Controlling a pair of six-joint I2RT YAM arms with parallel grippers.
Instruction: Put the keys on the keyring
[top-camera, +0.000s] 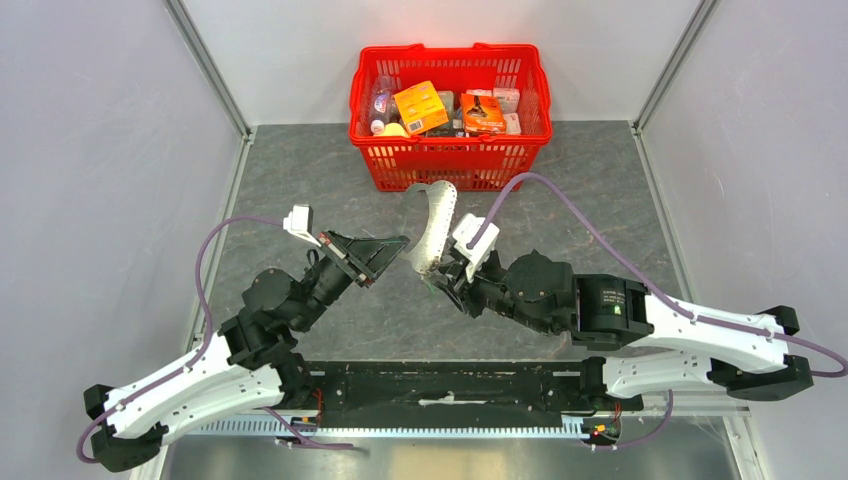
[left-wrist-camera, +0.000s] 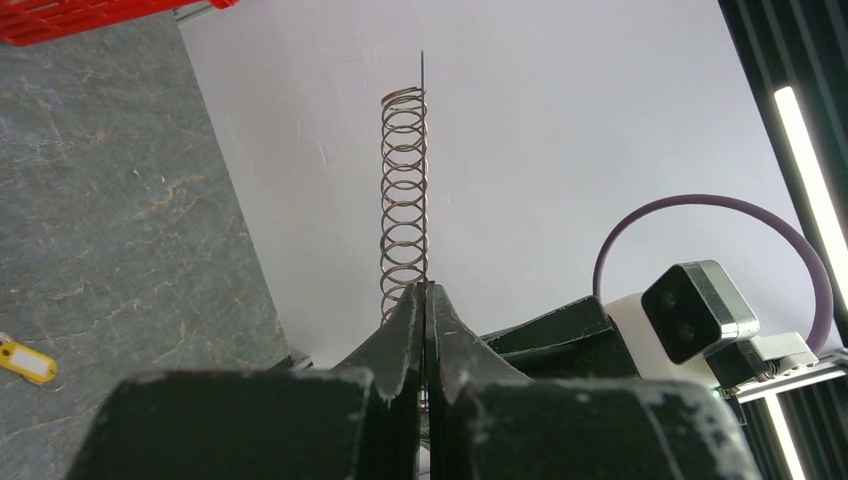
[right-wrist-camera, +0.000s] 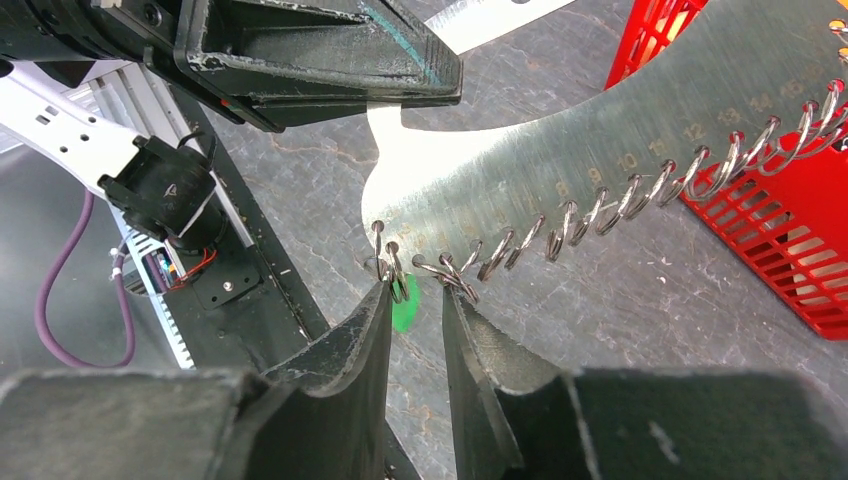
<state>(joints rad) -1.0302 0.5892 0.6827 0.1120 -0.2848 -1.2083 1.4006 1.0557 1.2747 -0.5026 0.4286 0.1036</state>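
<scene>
The keyring shows as a curved shiny metal strip (right-wrist-camera: 560, 150) with stamped numbers and a wire coil (right-wrist-camera: 600, 205) along its edge, held above the table (top-camera: 432, 230). My left gripper (left-wrist-camera: 427, 290) is shut on the strip, seen edge-on beside the coil (left-wrist-camera: 403, 200); it grips the strip's side (top-camera: 403, 245). My right gripper (right-wrist-camera: 415, 290) has its jaws narrowly apart, tips against small rings (right-wrist-camera: 385, 265) at the coil's end. The green key tag (right-wrist-camera: 403, 312) hangs just beyond them. The yellow key (left-wrist-camera: 27, 362) lies on the table.
A red basket (top-camera: 450, 100) full of packets stands at the back, just behind the strip, and shows in the right wrist view (right-wrist-camera: 780, 250). White walls close in the grey stone-pattern table (top-camera: 600, 200). A black rail (top-camera: 450, 385) runs along the near edge.
</scene>
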